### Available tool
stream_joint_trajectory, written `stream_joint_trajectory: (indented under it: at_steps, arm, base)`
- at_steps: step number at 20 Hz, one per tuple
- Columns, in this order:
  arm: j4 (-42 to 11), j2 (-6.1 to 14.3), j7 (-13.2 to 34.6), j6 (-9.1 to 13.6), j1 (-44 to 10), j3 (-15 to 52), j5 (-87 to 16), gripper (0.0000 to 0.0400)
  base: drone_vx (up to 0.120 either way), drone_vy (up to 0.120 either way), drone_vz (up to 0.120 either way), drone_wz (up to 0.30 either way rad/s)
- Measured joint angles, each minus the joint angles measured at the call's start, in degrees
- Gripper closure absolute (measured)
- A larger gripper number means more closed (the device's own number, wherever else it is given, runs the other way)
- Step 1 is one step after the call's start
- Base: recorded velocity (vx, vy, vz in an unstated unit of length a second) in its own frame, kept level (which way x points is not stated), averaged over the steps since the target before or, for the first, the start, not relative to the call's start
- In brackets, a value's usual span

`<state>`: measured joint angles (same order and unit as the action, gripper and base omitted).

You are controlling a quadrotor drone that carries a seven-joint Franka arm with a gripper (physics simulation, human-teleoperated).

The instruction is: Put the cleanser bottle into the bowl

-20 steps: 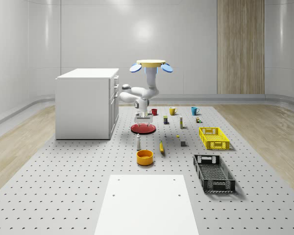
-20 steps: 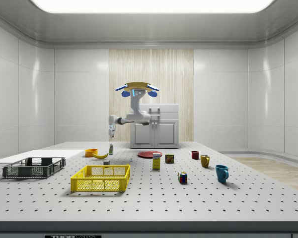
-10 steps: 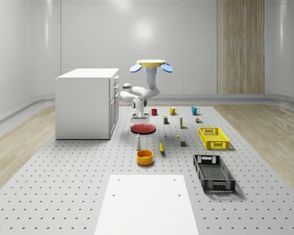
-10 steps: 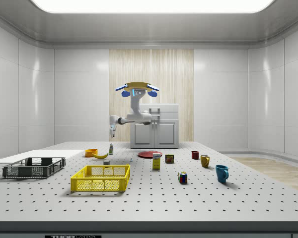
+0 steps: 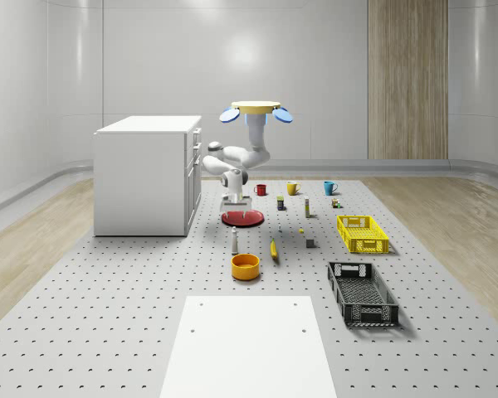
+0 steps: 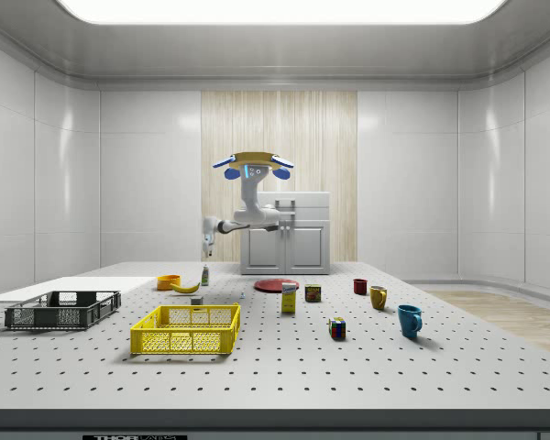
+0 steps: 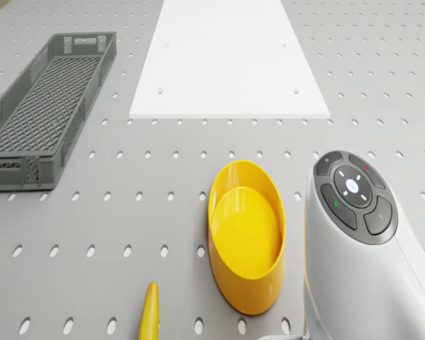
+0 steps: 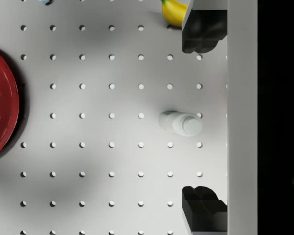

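drone [image 5: 255,109] hovers over table [image 5: 133,332]; gripper [image 8: 204,120] fingers apart above upright cleanser bottle [image 8: 181,123]; no readable label.

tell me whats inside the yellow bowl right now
Nothing shows inside the round yellow bowl: the drone view looks onto its bare bottom. The white cleanser bottle stands upright on the perforated grey table, beside the bowl, with the open fingers above it.

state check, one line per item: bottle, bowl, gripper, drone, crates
cleanser bottle: upright on the table, ungrasped
bowl: empty, on the table
gripper: open, high above the bottle, fingers either side of it in the wrist view
drone: hovering, near the cabinet
yellow crate: empty
black crate: empty
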<state>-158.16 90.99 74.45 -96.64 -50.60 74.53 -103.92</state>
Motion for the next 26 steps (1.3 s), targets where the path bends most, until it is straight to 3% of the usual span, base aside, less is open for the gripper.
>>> stream_joint_trajectory:
  at_steps: [11,26]
  arm:
    - [2.22,-0.14,0.19,-2.85,-1.60,-6.27,-5.62,0.0000]
    - [6.95,-1.42,0.69,-4.64,-6.02,-9.31,-8.16,0.0000]
  base:
    - [0.000,0.000,0.000,0.000]
    - [0.000,0.000,0.000,0.000]
